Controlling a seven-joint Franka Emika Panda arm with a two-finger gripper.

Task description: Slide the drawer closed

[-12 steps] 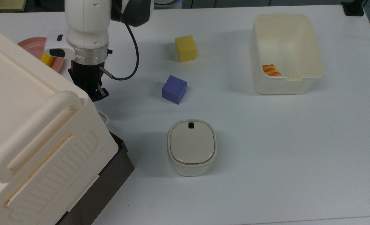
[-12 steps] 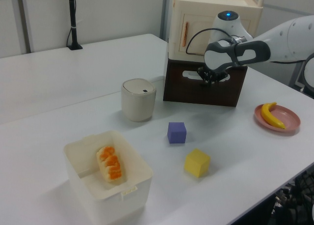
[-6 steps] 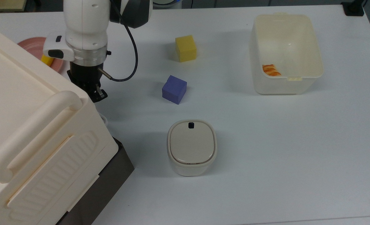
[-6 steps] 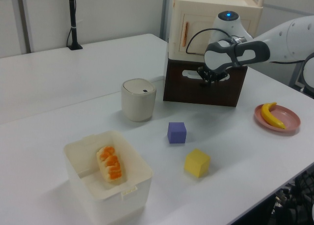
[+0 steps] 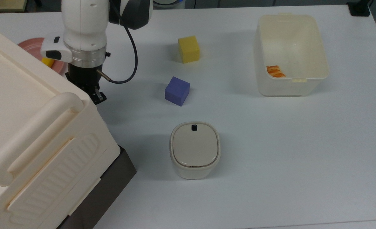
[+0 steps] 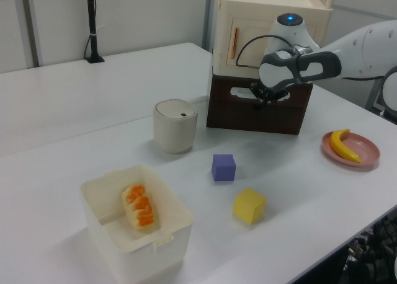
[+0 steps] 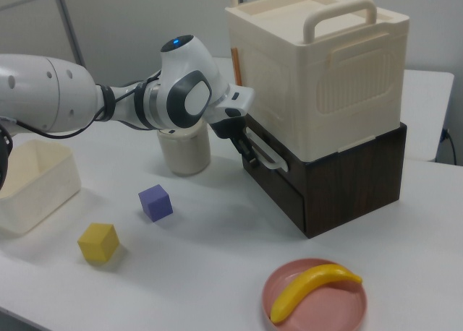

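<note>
I have the gripper (image 7: 248,149) right at the white loop handle (image 7: 265,154) on the dark front panel of the drawer (image 7: 278,173), which sits under the cream storage box (image 7: 318,71) at one end of the desk (image 5: 270,152). Whether the fingers are open or closed, I cannot tell from here. In the right view the front looks nearly flush with the cabinet, so I judge little travel remains. I push straight in, square to the panel, slowly, stopping once it seats so the stack does not shift.
</note>
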